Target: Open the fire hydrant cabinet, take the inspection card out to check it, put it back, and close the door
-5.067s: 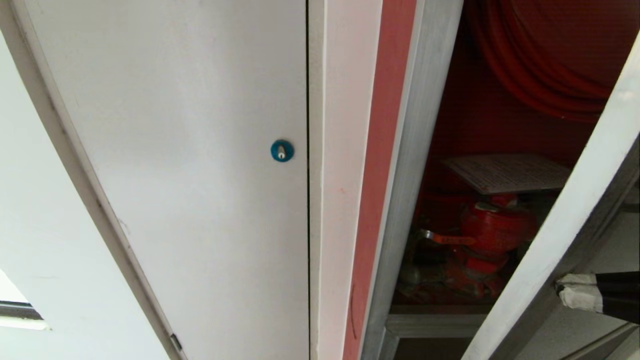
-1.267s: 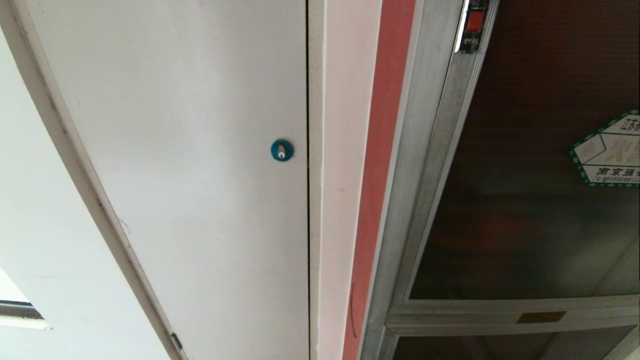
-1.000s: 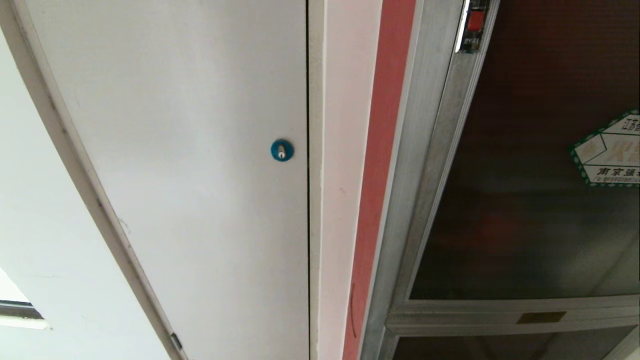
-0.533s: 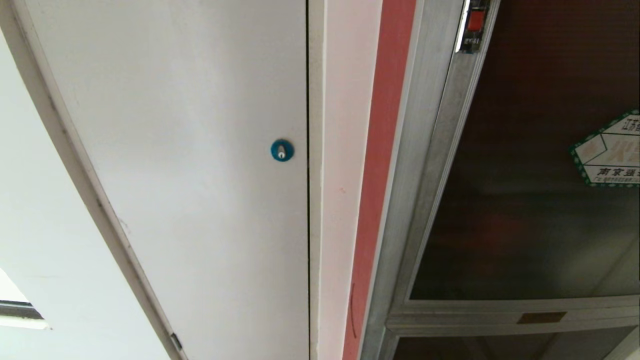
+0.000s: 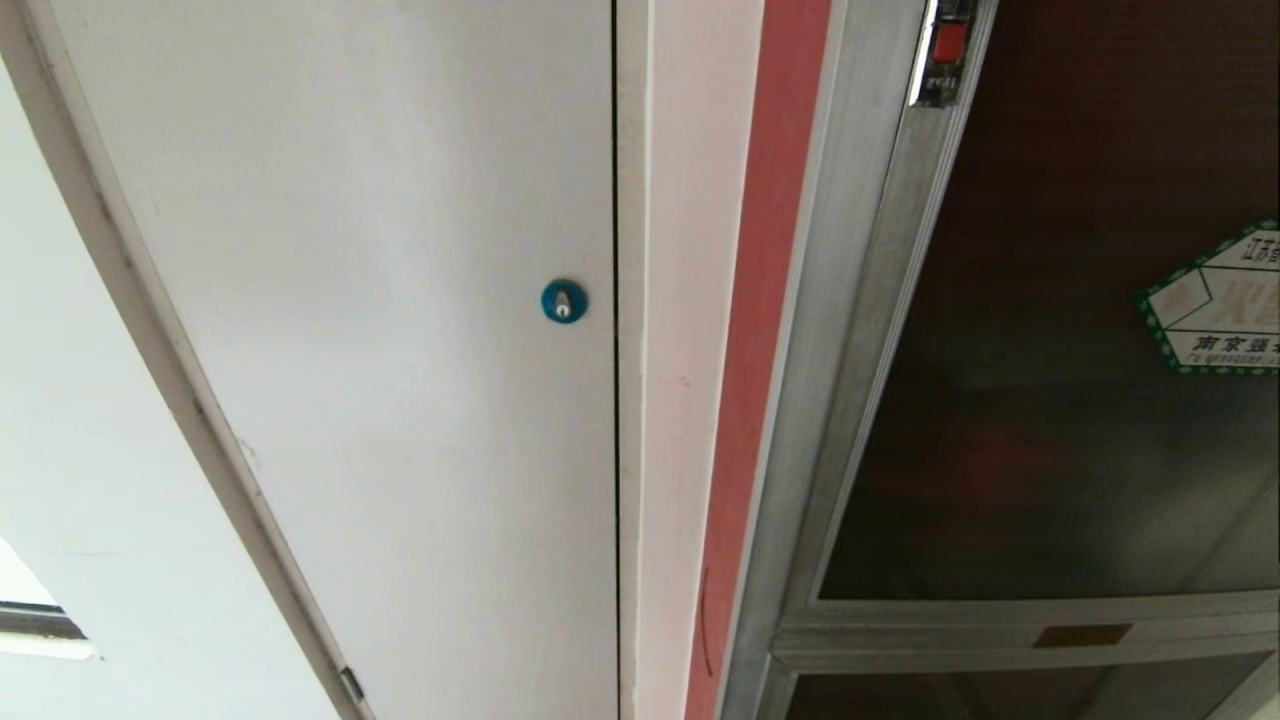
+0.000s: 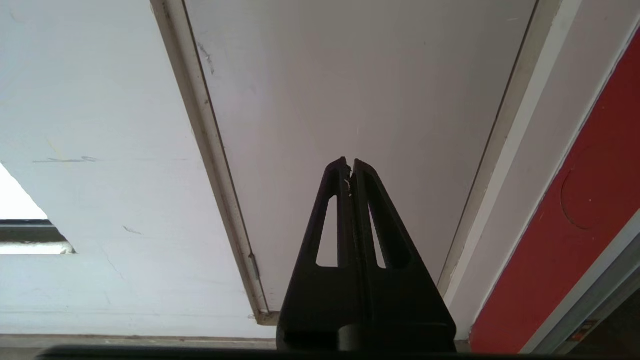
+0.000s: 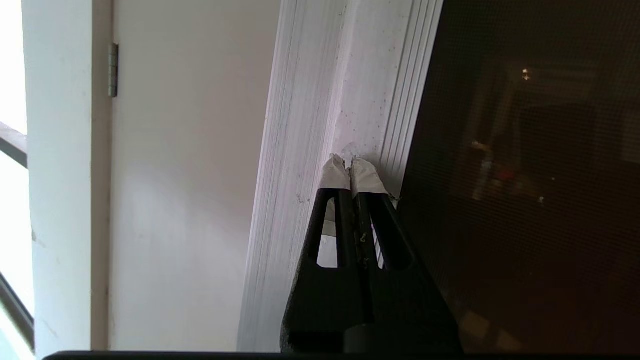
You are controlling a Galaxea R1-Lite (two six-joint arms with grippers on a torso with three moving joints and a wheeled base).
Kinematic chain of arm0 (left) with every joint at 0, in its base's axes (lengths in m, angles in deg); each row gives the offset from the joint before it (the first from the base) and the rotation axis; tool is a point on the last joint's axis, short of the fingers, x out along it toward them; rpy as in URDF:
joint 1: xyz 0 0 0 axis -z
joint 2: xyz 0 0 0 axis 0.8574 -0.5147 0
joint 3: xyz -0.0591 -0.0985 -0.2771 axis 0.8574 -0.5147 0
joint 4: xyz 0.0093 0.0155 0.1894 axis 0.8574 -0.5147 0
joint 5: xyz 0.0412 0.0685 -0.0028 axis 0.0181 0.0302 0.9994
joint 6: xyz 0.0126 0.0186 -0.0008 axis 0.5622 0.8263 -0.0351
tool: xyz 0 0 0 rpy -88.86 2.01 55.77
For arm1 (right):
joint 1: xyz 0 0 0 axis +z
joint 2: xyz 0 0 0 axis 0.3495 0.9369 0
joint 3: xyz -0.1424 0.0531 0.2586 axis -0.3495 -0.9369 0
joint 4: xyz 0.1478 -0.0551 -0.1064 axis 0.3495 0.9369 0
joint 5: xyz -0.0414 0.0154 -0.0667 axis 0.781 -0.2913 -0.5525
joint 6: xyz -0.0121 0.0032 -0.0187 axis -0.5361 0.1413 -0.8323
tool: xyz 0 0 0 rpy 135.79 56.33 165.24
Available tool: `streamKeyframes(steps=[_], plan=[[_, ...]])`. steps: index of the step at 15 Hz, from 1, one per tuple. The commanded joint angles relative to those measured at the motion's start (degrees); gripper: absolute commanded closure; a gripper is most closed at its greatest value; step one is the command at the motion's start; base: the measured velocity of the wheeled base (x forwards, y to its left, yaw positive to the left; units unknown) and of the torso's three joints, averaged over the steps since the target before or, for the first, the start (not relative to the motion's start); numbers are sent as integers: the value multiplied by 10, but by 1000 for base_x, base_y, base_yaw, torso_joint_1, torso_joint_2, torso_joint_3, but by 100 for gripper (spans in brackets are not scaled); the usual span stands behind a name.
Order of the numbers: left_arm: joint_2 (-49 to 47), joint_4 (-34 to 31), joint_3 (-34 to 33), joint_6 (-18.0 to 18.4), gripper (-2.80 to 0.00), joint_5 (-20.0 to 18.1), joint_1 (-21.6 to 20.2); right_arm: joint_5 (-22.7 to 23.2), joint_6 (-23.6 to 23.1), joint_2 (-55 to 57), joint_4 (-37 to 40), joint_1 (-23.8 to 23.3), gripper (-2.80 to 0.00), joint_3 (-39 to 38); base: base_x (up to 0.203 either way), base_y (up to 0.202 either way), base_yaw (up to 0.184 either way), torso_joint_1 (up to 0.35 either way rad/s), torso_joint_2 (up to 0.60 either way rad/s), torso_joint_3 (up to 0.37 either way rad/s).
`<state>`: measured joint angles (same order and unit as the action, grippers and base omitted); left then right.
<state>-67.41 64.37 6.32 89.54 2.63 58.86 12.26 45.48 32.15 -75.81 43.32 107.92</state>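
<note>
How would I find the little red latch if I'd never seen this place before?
Find the big white door with the blue round lock, then go right past the red strip to the silver-framed dark glass door. High on that door's silver frame sits the red latch. It is small and red in a dark holder, unlike the green-bordered white sticker out on the glass.

The green-bordered sticker (image 5: 1215, 305) on the door (image 5: 1050, 400) is cut off by the head view's right edge, its characters only partly readable. Behind the tinted glass, the cabinet's contents show as dim reddish blurs. The small brass plate (image 5: 1082, 634) is too small to read.
</note>
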Motion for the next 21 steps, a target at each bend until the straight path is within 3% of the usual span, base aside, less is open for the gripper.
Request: streamKeyframes(steps=[1,16,21], plan=[[0,0,-4,0,0,0,0,-5,0,18,1,-4,0,4,0,0,0,0,0,0],[0,0,-4,0,0,0,0,-26,0,12,23,-23,0,12,0,0,0,0,0,0],[0,0,-4,0,0,0,0,-23,3,-52,72,13,0,3,0,0,0,0,0,0]])
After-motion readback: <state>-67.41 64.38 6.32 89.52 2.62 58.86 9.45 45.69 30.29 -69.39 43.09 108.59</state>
